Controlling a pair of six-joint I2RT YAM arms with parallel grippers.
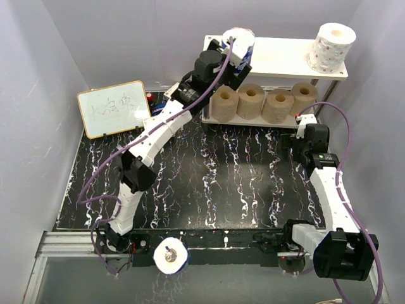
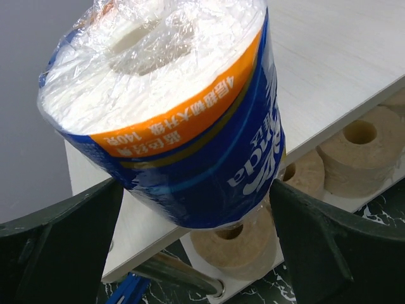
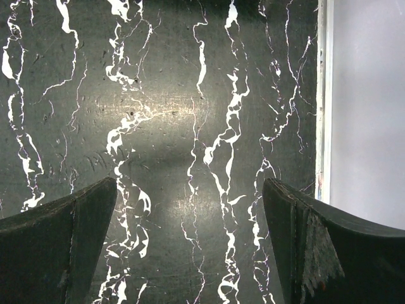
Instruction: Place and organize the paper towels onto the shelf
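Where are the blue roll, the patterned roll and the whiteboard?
blue roll (image 2: 209,171), left wrist view, on its blue wrapper.
patterned roll (image 1: 326,54), top view, on its side wall.
whiteboard (image 1: 114,109), top view, on its written face.

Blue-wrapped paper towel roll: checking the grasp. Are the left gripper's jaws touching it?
Not gripped. The left wrist view shows the blue-wrapped paper towel roll between the left gripper's open jaws, not pinched.

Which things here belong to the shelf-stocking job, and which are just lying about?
Job: blue-wrapped roll between left gripper's open jaws; patterned white roll; four tan rolls; near-edge white roll; shelf.
Lying about: whiteboard.
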